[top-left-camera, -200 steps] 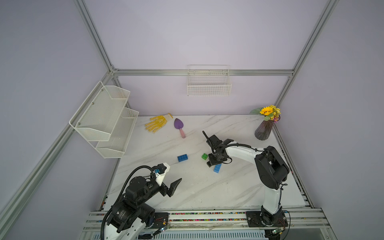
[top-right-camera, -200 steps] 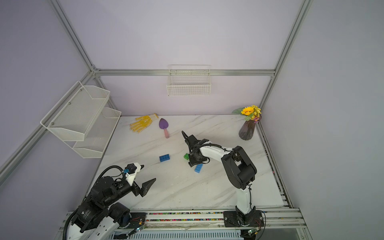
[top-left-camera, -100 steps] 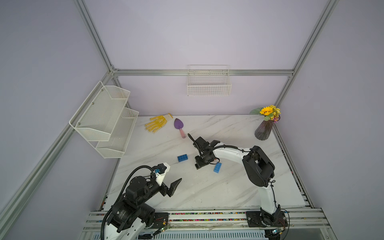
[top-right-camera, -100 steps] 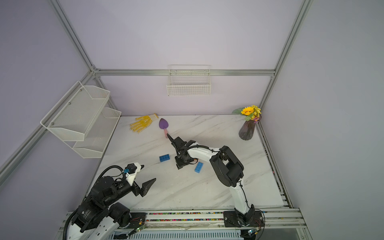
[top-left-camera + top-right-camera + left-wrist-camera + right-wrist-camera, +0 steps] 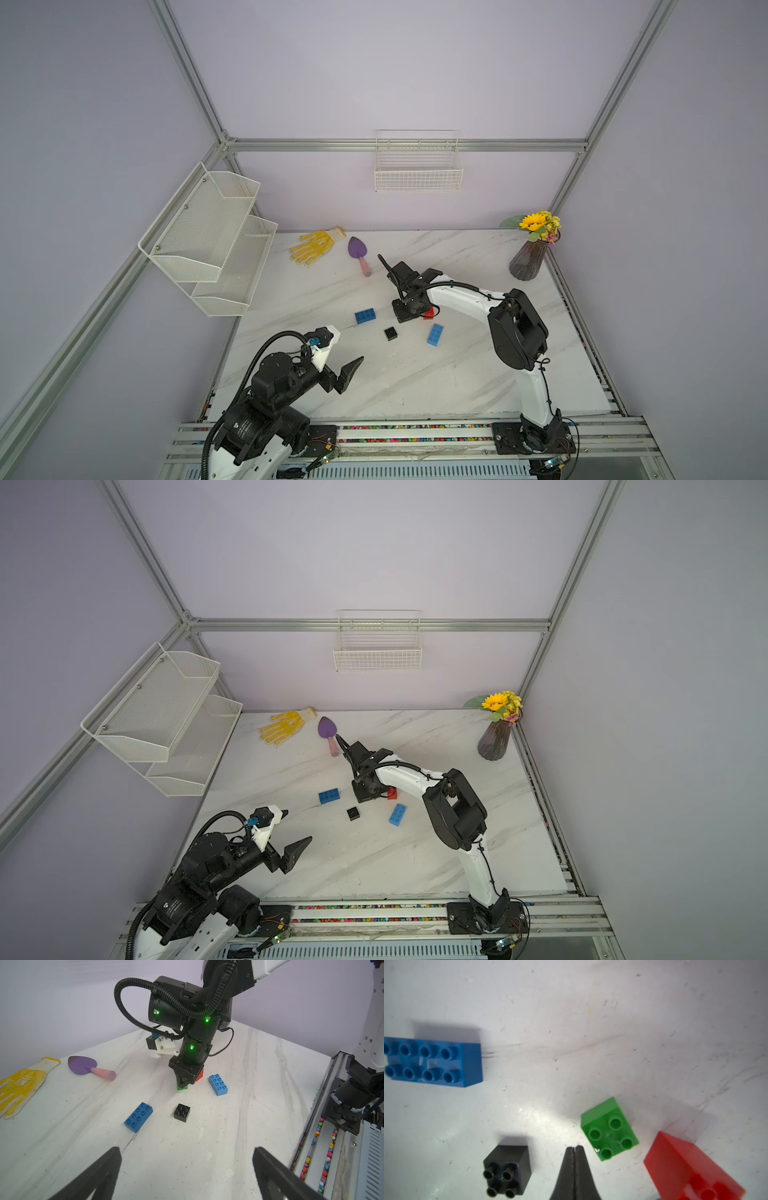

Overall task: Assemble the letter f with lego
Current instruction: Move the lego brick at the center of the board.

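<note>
Right wrist view, Kim: what is the right pincer (image 5: 574, 1150) doing?

Tips pressed together, Jo, pinching nothing, low over the table (image 5: 591, 1022). The green brick (image 5: 609, 1129) sits just beside them on one flank, the black brick (image 5: 506, 1169) near on the other, and the red brick (image 5: 691, 1167) stands upright beyond the green.

So nothing of the letter f is joined?

Nothing. One blue brick (image 5: 431, 1061) lies past the black, the second blue brick (image 5: 435, 334) on the arm's side of the pincer, all loose. I'd judge it is lining up the squares; next it must spread and straddle the green one squarely.

Left pincer (image 5: 186, 1148)?

Spread wide, empty, well apart from every brick.

Containers?

Wall basket (image 5: 417, 170) and mesh shelf (image 5: 208, 232) show nothing inside; the vase (image 5: 527, 262) holds flowers (image 5: 536, 222)
</note>
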Robot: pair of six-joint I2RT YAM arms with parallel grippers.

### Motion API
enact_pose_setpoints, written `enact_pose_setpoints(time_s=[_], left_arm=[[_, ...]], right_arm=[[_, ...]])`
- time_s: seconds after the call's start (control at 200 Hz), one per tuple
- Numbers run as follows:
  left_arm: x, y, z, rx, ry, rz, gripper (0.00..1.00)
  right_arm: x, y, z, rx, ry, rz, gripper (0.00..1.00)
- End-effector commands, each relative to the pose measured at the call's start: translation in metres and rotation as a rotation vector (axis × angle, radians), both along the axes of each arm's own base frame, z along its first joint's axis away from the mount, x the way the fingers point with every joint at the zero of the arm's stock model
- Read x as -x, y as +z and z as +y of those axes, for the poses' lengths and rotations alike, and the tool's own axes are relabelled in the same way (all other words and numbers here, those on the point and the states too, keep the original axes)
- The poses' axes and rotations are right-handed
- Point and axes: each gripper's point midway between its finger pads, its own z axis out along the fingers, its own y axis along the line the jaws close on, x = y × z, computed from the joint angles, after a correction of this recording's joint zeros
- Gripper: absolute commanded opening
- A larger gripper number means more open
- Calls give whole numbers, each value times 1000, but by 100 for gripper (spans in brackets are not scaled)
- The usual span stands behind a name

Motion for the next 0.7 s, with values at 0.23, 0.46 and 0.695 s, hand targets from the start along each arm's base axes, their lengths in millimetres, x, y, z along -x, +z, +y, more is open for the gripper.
enact_pose_setpoints(time_s=[0.23,0.46,0.695], left_arm=[[-2,6,0,-9,-5,-44,100],[-2,6,0,-8,-4,-44,100],[-1,7,0,-8,-4,-46,100]], right_arm=[[-16,6,-37,132,-115,-47,0],[-16,-2,-42,162,-127,-46,0],[-14,-17,-44,184,-123,-25,0]])
